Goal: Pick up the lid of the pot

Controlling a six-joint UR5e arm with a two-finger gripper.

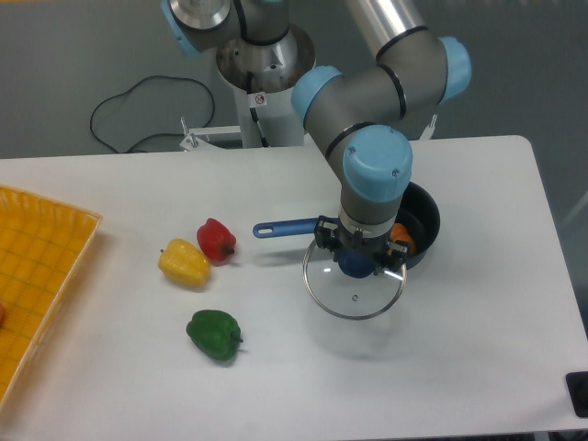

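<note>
My gripper (356,254) is right of centre, pointing down, its fingers shut on the blue knob (356,265) of the pot lid (355,299). The lid is clear glass with a thin silver rim and a small vent hole. Its far part is hidden behind the gripper. The lid hangs in front of a black pan (426,217), overlapping its near left side in the view.
The pan's blue handle (299,227) reaches left, and something orange (401,236) shows inside the pan. A red pepper (216,241), a yellow pepper (184,265) and a green pepper (214,334) lie left of the lid. A yellow basket (46,276) stands at the left edge.
</note>
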